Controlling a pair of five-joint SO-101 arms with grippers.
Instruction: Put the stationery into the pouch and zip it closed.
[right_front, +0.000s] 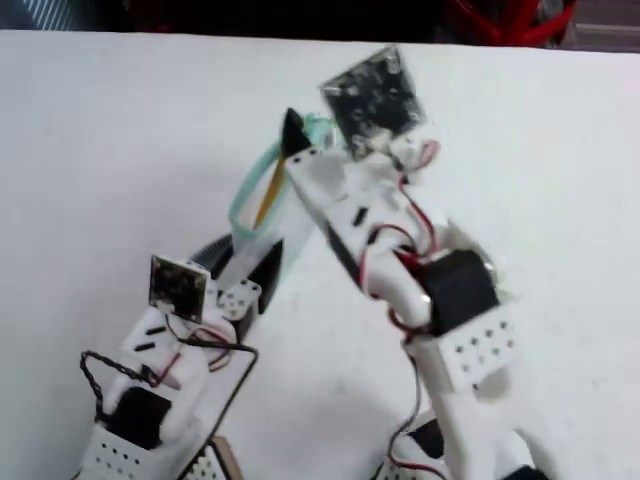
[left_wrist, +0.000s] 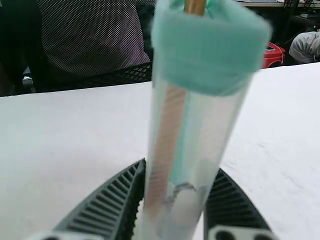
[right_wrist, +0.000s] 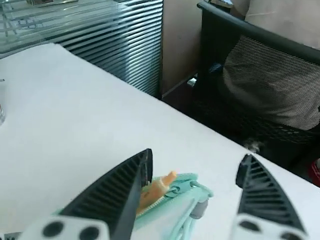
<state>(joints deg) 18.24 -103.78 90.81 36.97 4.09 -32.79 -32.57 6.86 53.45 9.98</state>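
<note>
Clear plastic pouch (right_front: 258, 228) slants from lower left toward upper centre. Base clamped in left pincer (left_wrist: 180, 170); right pincer (right_wrist: 196, 157), spread wide and empty, straddles the teal zip end (right_wrist: 182, 189), pencil tip (right_wrist: 162, 181) protruding.

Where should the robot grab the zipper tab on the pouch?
Probably the small grey zipper tab at the pouch's teal end, coming from that end with the right gripper, one finger each side. The tab sticks out freely, and the left gripper holds the pouch's other end steady.
</note>
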